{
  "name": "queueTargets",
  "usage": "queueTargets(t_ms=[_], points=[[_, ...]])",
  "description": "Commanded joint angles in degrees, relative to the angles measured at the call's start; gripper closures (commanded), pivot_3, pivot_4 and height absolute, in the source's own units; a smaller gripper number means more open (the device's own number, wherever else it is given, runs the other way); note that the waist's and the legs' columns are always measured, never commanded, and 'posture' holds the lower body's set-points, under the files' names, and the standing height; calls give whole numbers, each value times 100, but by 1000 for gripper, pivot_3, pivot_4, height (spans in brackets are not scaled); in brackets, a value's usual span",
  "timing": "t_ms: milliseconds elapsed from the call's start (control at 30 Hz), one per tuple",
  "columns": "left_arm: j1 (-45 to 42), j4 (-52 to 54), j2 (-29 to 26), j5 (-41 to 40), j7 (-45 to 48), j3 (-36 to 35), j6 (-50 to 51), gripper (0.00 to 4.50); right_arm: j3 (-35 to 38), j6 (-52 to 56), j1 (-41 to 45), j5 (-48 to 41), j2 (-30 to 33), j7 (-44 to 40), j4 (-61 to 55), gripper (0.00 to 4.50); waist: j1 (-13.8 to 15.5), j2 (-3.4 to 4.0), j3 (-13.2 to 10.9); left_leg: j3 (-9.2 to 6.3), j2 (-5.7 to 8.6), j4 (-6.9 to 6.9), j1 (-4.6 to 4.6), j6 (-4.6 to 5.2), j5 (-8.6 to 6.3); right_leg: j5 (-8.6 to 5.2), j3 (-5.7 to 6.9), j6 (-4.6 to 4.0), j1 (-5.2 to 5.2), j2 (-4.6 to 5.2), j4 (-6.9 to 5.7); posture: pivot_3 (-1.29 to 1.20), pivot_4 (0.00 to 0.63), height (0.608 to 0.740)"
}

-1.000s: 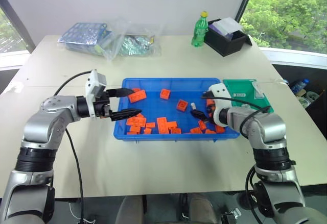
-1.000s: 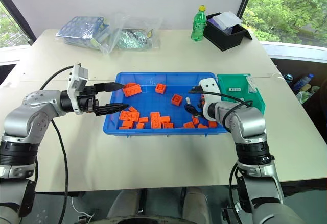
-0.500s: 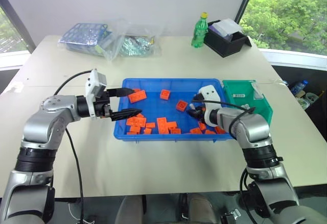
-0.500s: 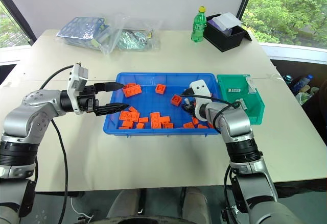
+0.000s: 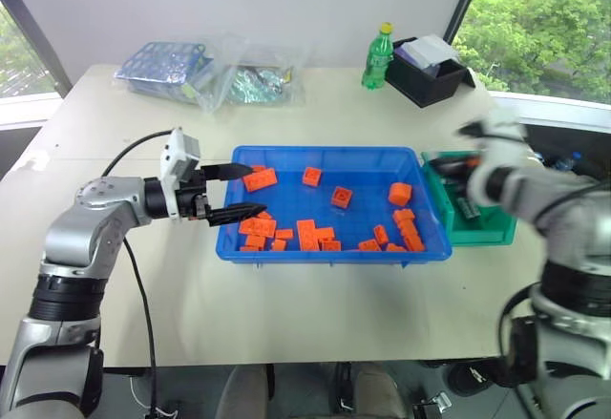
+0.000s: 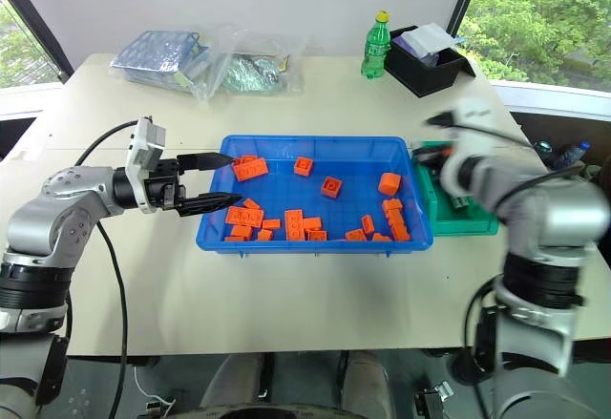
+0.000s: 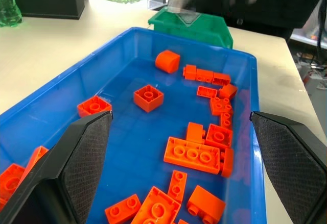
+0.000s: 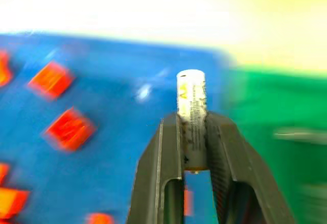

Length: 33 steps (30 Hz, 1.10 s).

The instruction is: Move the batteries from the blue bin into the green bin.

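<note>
Table (image 5: pixel 315 314), pale and bare at its near edge, carries the whole arrangement. Nearest on it, at centre, lies the blue bin (image 5: pixel 329 251), a shallow rimmed tray holding scattered orange bricks (image 5: pixel 307 233) that cluster toward its left end and along its right wall.

At the tray's left end the left gripper (image 5: pixel 241 191) hovers over the rim, pointing to the right, its two black fingers (image 7: pixel 82 165) spread wide apart with nothing between them; the left wrist view looks between them down the length of the tray toward the green bin.

Just beside the tray's right end stands the green bin (image 5: pixel 482 233), its sloped walls close against the blue rim. The right gripper (image 8: pixel 192 155) is above the far-left corner of this bin, blurred in the head views. In the right wrist view its fingers are pressed onto a battery (image 8: pixel 191 113), a silver-white cylinder with dark markings that stands upright between the pads, its upper end projecting clear of the fingertips. Below it in that view lie the blue tray floor on one side and the green bin on the other.

Farther back, a green bottle (image 5: pixel 377 56) with a yellow cap stands next to a black box (image 5: pixel 430 71). At the far left lie a blue mesh basket (image 5: pixel 158 64) and clear plastic bags (image 5: pixel 248 80).
</note>
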State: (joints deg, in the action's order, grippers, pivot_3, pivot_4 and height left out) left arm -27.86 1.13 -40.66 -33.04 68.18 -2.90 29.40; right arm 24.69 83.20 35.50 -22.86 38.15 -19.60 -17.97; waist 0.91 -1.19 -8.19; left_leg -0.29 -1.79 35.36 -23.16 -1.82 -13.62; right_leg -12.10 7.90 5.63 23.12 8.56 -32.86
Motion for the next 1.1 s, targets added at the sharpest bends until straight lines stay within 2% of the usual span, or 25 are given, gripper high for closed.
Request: queueTargets(t_ms=[33, 133, 167, 233, 300, 333, 367, 467, 567, 667, 800, 933, 1100], points=[[-199, -7, 39, 25, 65, 6, -124, 0, 395, 174, -297, -125, 172, -143, -149, 4216, -23, -15, 9, 1, -2, -3, 2, 0, 0, 0, 1, 0, 0, -1, 2, 0, 150, 723], [-296, -97, 109, 56, 90, 53, -166, 0, 499, 62, -520, -140, 52, -150, -28, 4216, -44, -3, 6, 8, -4, -4, 9, 0, 0, 0, 0, 0, -2, 1, 2, 0, 150, 723], [-317, -109, 128, 55, 99, 67, -173, 0, 551, 43, -532, -143, -54, -113, 34, 3367, -48, -1, 6, 12, -4, -4, 9, 0, 0, 0, 0, 1, 0, 2, 5, 0, 150, 723], [-356, -130, 144, 55, 109, 89, -179, 0, 512, -156, -551, -87, -140, -62, 173, 2567, -50, 1, 6, 11, -5, -4, 13, 0, 0, 0, 0, 1, -1, 1, 3, 0, 150, 723], [-385, -160, 145, 61, 125, 101, -199, 0, 352, -420, -615, -3, -86, -73, 308, 1574, -34, 4, 5, 11, -4, -4, 11, 0, 0, 1, -1, 1, -1, 2, 2, 0, 150, 723], [-396, -178, 143, 65, 134, 102, -211, 0, 260, -536, -665, 21, -28, -110, 362, 865, -31, 2, 6, 11, -3, -4, 9, 1, 0, 1, -1, 1, 0, 1, 2, 0, 150, 723], [-394, -178, 135, 65, 139, 97, -216, 0, 201, -634, -737, 18, 42, -174, 383, 545, -23, 1, 7, 11, -3, -4, 9, 1, 0, 1, -1, 1, -1, 1, 2, 0, 150, 723], [-381, -159, 60, 60, 177, 59, -199, 0, 102, -1180, -1110, -62, 390, -639, 319, 545, 4, -2, 8, 5, 0, -3, 5, 1, 0, 1, -1, 1, -7, 1, 8, 0, 150, 723], [-333, -162, -94, 73, 274, -3, -198, 0, 120, -2181, -1760, -213, 851, -1558, 60, 545, -1, 2, 5, 2, 1, -2, -4, 1, 0, 1, 0, 2, -12, 0, 28, 0, 150, 723], [-243, -187, -434, 77, 394, -190, -204, 0, 620, -3240, -2724, -378, 1373, -2844, 48, 545, -14, 5, 3, 7, 0, -3, 2, 1, 0, 1, 0, 4, -24, -1, 47, 0, 150, 723], [-99, -267, -879, 69, 503, -470, -222, 0, 1251, -4518, -3567, -392, 1793, -4018, 471, 545, -18, 9, 0, 11, -3, -6, 15, -1, -1, 0, 2, 5, -34, -1, 57, 0, 150, 723], [79, -335, -1235, 55, 584, -758, -187, 0, 1681, -4948, -4053, -488, 2142, -4862, 884, 545, -18, 27, -11, 15, -5, -9, 37, -19, -12, -2, 2, 4, -34, 0, 72, 0, 150, 723], [225, -377, -1382, 36, 574, -975, -201, 0, 1807, -4917, -4250, -713, 2349, -5299, 1009, 545, -11, 30, -15, 19, -7, -14, 47, -23, -15, -3, 3, 3, -37, 4, 84, 0, 150, 723]])
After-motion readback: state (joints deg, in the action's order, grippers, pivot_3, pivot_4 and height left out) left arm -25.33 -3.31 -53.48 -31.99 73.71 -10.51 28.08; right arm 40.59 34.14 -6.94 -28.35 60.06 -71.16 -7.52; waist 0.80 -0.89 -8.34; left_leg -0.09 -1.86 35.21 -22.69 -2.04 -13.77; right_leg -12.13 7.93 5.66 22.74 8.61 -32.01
